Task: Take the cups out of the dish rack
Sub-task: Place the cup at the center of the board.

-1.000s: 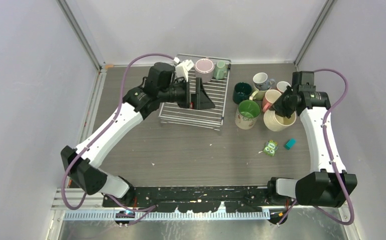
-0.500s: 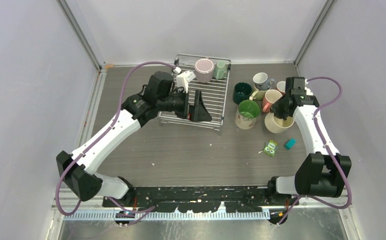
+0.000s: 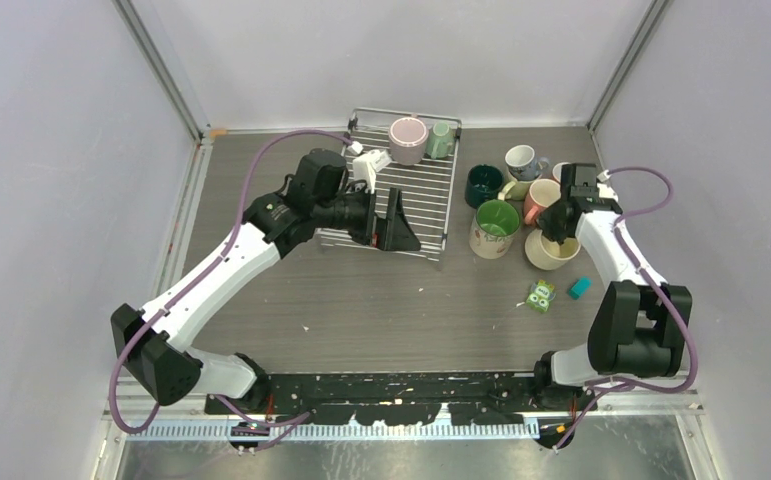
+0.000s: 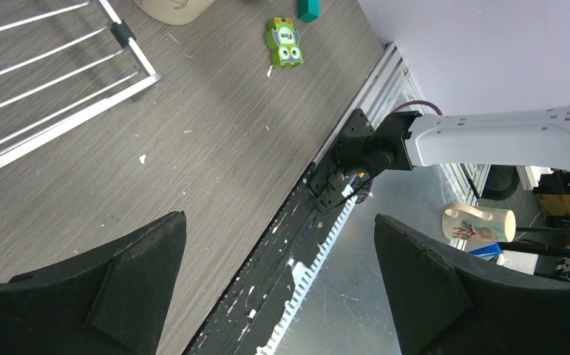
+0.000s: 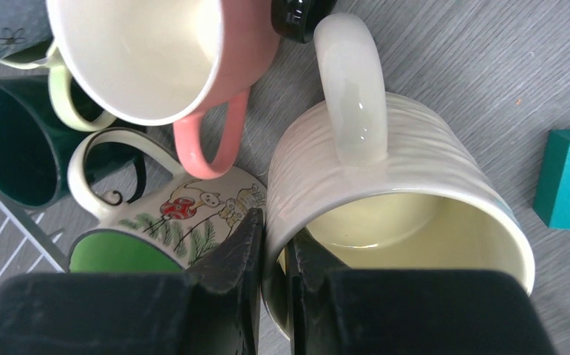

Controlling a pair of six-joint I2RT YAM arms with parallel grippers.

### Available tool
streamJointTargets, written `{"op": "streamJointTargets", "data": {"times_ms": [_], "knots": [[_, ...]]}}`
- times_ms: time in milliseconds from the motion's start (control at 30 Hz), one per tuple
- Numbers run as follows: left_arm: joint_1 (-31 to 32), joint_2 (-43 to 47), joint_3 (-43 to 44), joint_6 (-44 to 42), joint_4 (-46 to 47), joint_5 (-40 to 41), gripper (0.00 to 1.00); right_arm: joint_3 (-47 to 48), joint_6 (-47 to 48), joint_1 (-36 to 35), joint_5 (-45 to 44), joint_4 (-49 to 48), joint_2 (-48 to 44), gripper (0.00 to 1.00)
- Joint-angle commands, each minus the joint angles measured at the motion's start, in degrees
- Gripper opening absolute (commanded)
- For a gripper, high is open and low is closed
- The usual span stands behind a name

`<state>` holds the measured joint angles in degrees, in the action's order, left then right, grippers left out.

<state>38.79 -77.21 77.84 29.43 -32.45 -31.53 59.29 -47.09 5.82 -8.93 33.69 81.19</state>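
Upper centre: two cups, mauve cup (image 3: 408, 140) and pale green cup (image 3: 440, 140), on dish rack (image 3: 431, 205) | right: at least six on surface (image 3: 381, 300) | right end effector (image 5: 274, 244) clamps cream cup (image 5: 407, 170) rim | left end effector (image 4: 278, 222) spread wide, empty

Left arm stretched diagonally from near-left base toward worktop (image 3: 381, 300) centre, wrist turned sideways. Left end effector (image 4: 278, 296) empty, fingers (image 4: 119, 288) spread wide. Right arm folded sharply at elbow, forearm reaching away from base. Right end effector (image 5: 275, 244) angled down, fingers pinching wall of cream mug (image 5: 415, 170).
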Motion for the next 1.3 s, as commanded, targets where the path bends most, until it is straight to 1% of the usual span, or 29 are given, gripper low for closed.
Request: {"op": "streamJointTargets", "data": {"times_ms": [0, 467, 767, 900, 1000, 1200, 1267], "knots": [[0.2, 1.8, -0.3, -1.2, 1.4, -1.5, 1.0, -0.6, -1.9, 0.2, -2.0, -7.3, 0.4, 0.01], [0.2, 1.3, -0.7, -1.3, 1.6, -1.5, 1.0, -0.1, -4.3, -0.6, -0.6, -6.2, 5.8, 0.01], [0.2, 1.2, -1.1, -1.5, 1.7, -1.6, 1.0, 2.1, -5.8, -2.1, -2.2, -2.3, 7.9, 0.01], [0.3, 1.1, -1.2, -1.4, 1.8, -1.7, 1.0, 3.1, -6.0, -2.2, -2.5, -0.8, 8.6, 0.12], [0.3, 1.0, -1.4, -1.4, 1.9, -1.8, 1.0, 3.4, -6.0, -2.2, -2.4, -0.4, 8.5, 0.23], [0.3, 1.0, -1.7, -1.2, 2.3, -1.7, 1.0, 4.2, -5.5, -2.2, -2.2, 0.9, 7.7, 0.33], [0.3, 1.0, -1.7, -1.3, 2.5, -1.7, 1.0, 4.1, -5.5, -2.2, -2.2, 1.1, 7.1, 0.34]]}}
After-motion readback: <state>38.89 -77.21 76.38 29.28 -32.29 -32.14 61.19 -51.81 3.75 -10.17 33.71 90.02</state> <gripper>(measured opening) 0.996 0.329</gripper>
